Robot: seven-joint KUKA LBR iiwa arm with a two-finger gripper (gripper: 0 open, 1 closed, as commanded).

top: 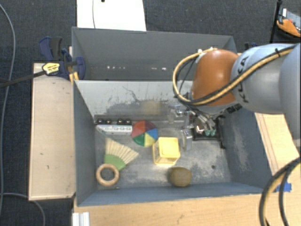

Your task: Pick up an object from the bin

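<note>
**The claw hangs by the yellow block**

The big grey arm [268,79] comes into the grey metal bin [207,161] from the right. It has a round orange cover [214,76] on its wrist, and cables [175,81] loop around that cover. The claw [187,131] is down low in the bin, near the middle and a bit to the right.

The thing closest to the claw is a yellow block [167,150]. It lies flat on the bin floor, just below and to the left of the claw. From this view one cannot tell if the claw touches the block. One also cannot tell if the claw is open or closed, or if it has hold of anything.

Just left of the yellow block sits a ball with red, blue, green and yellow patches [144,133]. A black and white bar [114,125] lies to the left of that ball, close to the bin's left wall. Below the bar is a cream fan-shaped thing with a green end [120,152]. A tan ring [99,174] lies in the front left corner, right by the green end. A brown round thing [180,176] sits at the front of the bin, just below the yellow block.
</note>
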